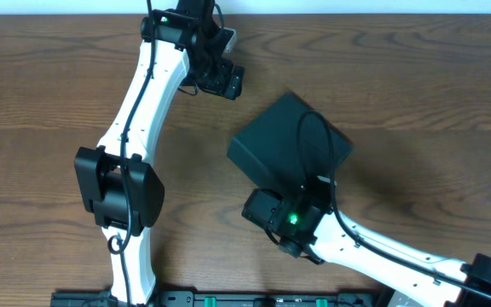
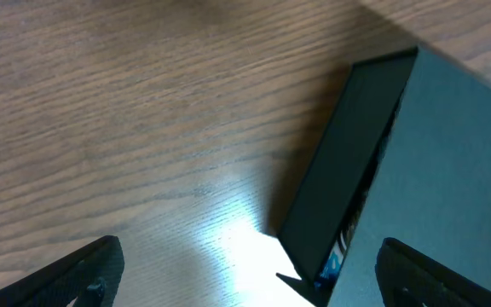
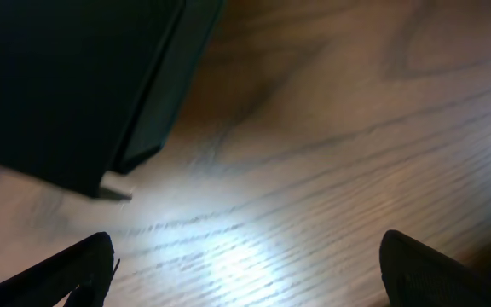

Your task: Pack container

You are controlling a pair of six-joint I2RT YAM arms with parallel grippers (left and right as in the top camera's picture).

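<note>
Left fingers are spread wide with nothing in them, hovering over the brown wood-grain bench just beside one edge of the dark green-black matte square container. It sits a bit right of the middle, turned like a diamond, lid down. Right fingers are splayed wide and empty too, near its lower corner, only bench showing between them

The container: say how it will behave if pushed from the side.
Broad and low on the smooth table, the container would probably slide, not tip. Its side flap shows a gap, so that wall may give.
</note>
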